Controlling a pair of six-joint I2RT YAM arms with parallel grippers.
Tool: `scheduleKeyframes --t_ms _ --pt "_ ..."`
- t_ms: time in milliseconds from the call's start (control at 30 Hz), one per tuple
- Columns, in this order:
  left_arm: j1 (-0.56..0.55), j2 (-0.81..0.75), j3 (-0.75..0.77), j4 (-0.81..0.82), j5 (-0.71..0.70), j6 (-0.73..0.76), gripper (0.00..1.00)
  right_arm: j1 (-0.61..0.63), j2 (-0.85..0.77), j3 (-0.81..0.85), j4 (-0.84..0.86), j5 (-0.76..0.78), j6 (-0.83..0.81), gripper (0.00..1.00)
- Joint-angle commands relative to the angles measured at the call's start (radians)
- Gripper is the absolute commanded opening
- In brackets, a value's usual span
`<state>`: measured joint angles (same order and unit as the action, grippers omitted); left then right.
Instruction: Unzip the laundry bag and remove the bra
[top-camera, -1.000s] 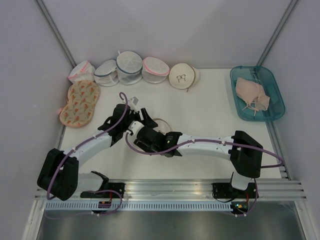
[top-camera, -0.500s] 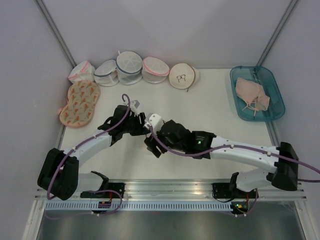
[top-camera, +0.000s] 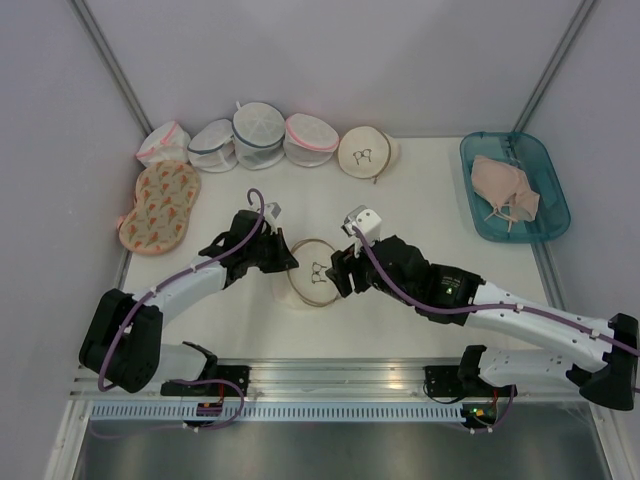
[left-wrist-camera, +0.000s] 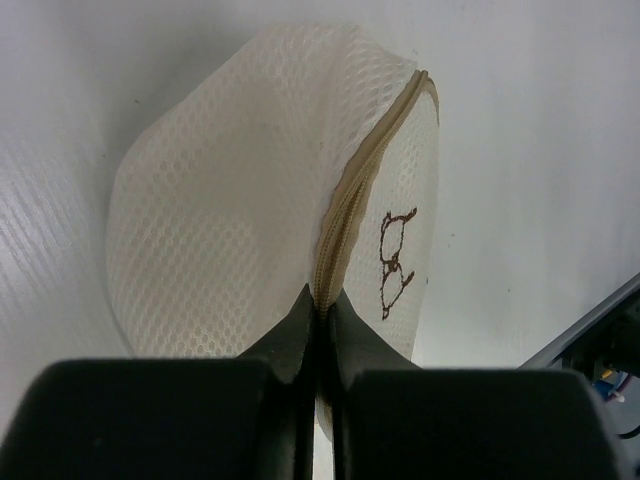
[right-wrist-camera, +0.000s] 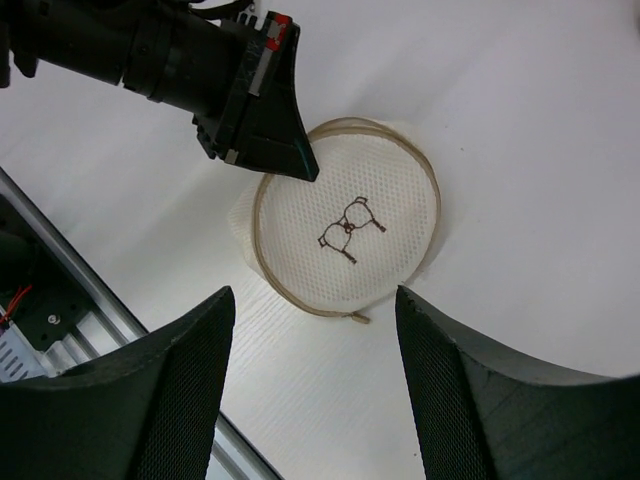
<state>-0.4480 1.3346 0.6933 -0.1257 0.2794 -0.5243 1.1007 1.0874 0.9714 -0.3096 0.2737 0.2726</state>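
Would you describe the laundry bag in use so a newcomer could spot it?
Look at the middle of the white table. The round cream laundry bag lies there alone. Unlike its twin in the back row, it is pinched at the rim by the left end effector.

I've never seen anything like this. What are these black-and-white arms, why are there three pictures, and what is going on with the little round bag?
These are two robot arms bolted to a table, each ending in a two-finger gripper. The wide picture comes from a camera overhead. The other two come from cameras on the arms' wrists. The left gripper is shut, pinching the tan zip rim of the round cream laundry bag. The right gripper is open over that bag, holding nothing. At the back stand white mesh bags and another cream bag. A flat orange-patterned bag lies at the left. A blue tray holds a peach-pink bra.
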Motion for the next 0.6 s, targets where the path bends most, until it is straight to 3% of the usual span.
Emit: scheduleKeyframes --t_ms 0,567 --pt "0.000 0.006 0.037 -0.012 -0.042 0.004 0.02 -0.018 -0.032 -0.014 0.007 0.032 0.031 0.70" --pt "0.000 0.014 0.022 -0.018 -0.049 -0.014 0.02 -0.088 -0.026 -0.048 0.021 -0.001 0.059 0.69"
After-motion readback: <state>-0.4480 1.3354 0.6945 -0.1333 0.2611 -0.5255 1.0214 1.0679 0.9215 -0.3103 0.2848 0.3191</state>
